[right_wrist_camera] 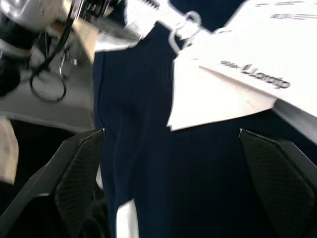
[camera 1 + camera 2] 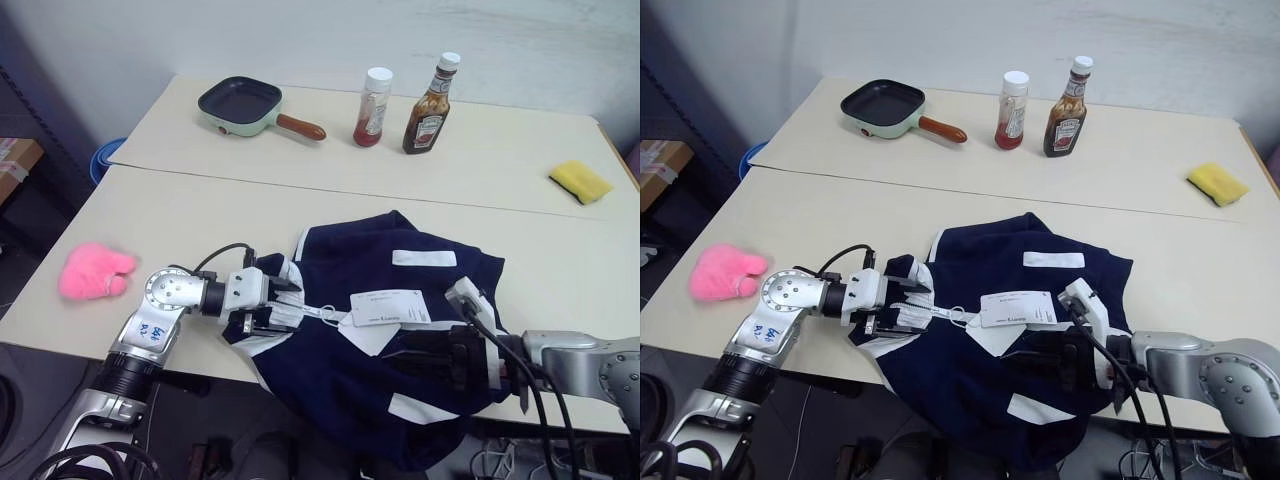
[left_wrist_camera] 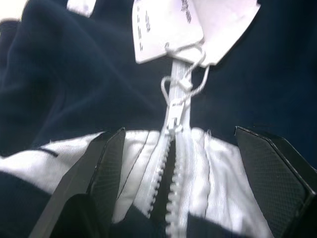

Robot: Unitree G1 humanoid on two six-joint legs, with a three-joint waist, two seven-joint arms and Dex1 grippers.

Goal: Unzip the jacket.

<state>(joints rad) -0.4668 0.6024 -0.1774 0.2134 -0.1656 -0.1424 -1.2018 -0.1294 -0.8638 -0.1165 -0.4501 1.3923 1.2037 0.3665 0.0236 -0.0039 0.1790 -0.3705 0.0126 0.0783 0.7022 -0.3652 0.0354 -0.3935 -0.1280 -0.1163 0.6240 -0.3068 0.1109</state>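
The dark navy jacket (image 2: 400,300) lies crumpled at the table's front edge, its lower part hanging over it. My left gripper (image 2: 283,305) is at the white collar trim, open. In the left wrist view its two fingers (image 3: 106,168) straddle the white zipper (image 3: 171,163), whose slider (image 3: 173,119) sits just below the collar with the teeth parted nearer the camera. The white hang tag (image 2: 385,306) lies beyond the slider. My right gripper (image 2: 395,355) hovers low over the jacket's front, open, with navy fabric and the hang tag (image 1: 247,74) between its spread fingers (image 1: 79,168).
A pink plush toy (image 2: 92,271) lies at the table's left. At the back stand a green frying pan (image 2: 240,103), a red-sauce bottle (image 2: 374,107) and a brown-sauce bottle (image 2: 430,92). A yellow sponge (image 2: 580,181) lies at the right.
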